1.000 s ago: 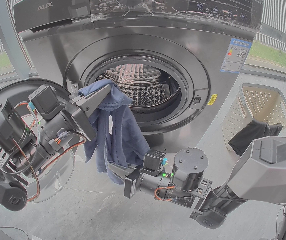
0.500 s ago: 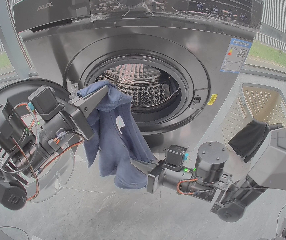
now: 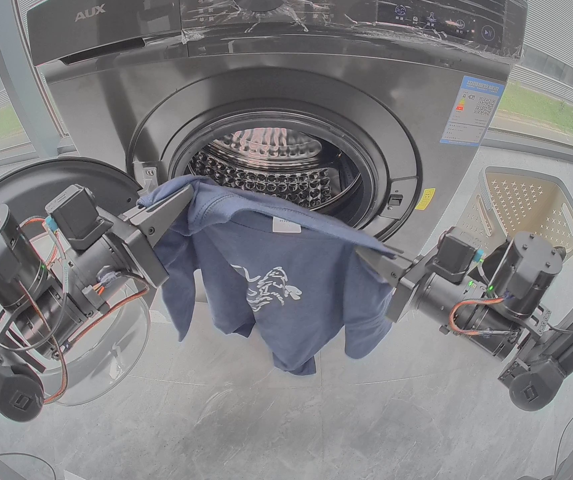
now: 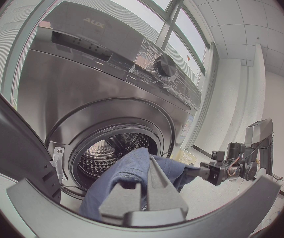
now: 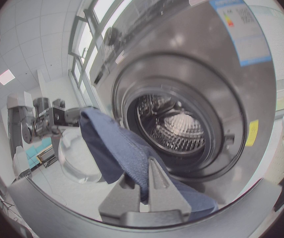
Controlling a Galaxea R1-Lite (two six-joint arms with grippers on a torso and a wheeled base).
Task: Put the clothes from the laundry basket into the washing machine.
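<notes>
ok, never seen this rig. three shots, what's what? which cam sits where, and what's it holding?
It is a two-armed robot in front of a front-loading washing machine. The wide picture comes from a camera on its head, looking down past both arms. The other two come from cameras on the wrists, each looking along its own gripper toward the machine. The left gripper and the right gripper are each shut on an edge of one blue T-shirt, which hangs spread between them in front of the open drum. The machine's round door stands swung open on the robot's left. A pale laundry basket stands on the grey floor on the robot's right, beside the machine.
</notes>
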